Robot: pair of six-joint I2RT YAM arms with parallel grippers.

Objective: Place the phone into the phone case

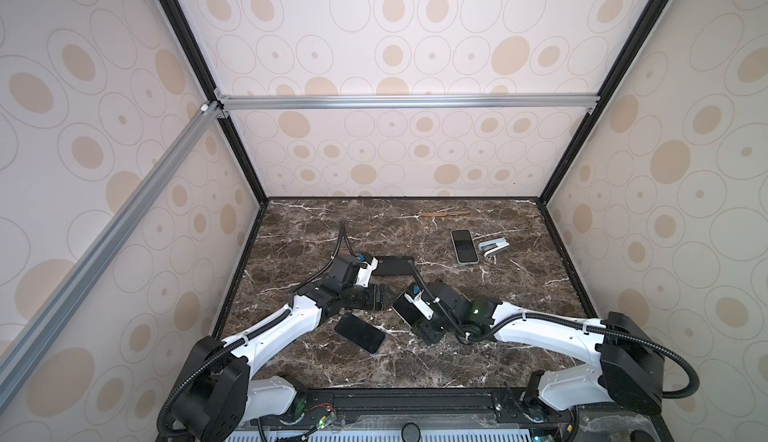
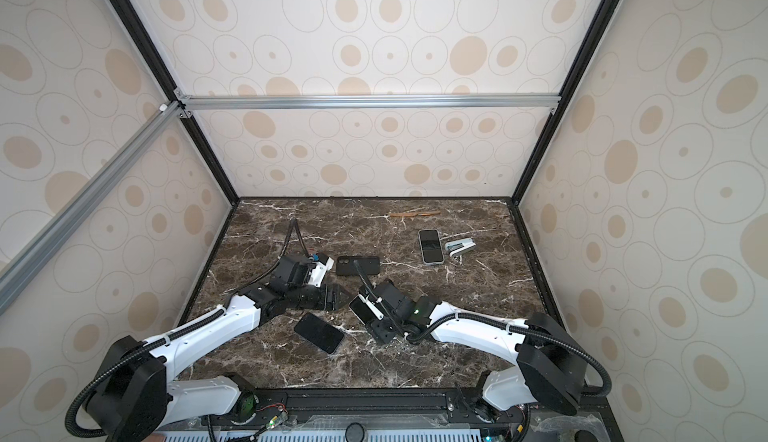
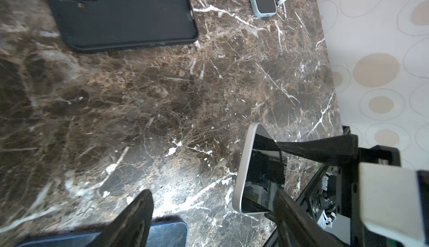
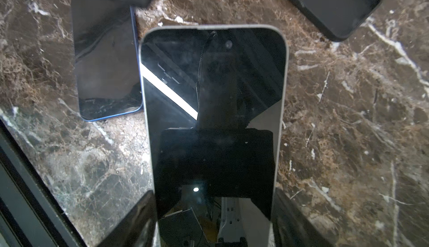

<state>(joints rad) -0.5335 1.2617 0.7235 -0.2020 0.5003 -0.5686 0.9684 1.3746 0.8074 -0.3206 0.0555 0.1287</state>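
Observation:
My right gripper (image 4: 214,211) is shut on a silver-edged phone (image 4: 213,118), gripping its two long sides and holding it above the table, screen toward the wrist camera. Both top views show that phone (image 1: 409,315) (image 2: 363,310) tilted near the table's middle. The black phone case (image 1: 392,265) (image 2: 358,265) (image 3: 120,16) lies empty and open side up just behind both grippers. My left gripper (image 3: 213,218) (image 1: 388,294) is open and holds nothing. One of its fingers (image 3: 297,220) is right next to the held phone's (image 3: 255,169) lower corner.
A dark phone with a blue edge (image 1: 359,333) (image 4: 104,67) lies flat on the marble table (image 1: 478,336), under the left arm. At the back right lie a pale-edged phone (image 1: 464,245) and a stapler (image 1: 493,247). A brown stick (image 1: 444,213) rests by the back wall.

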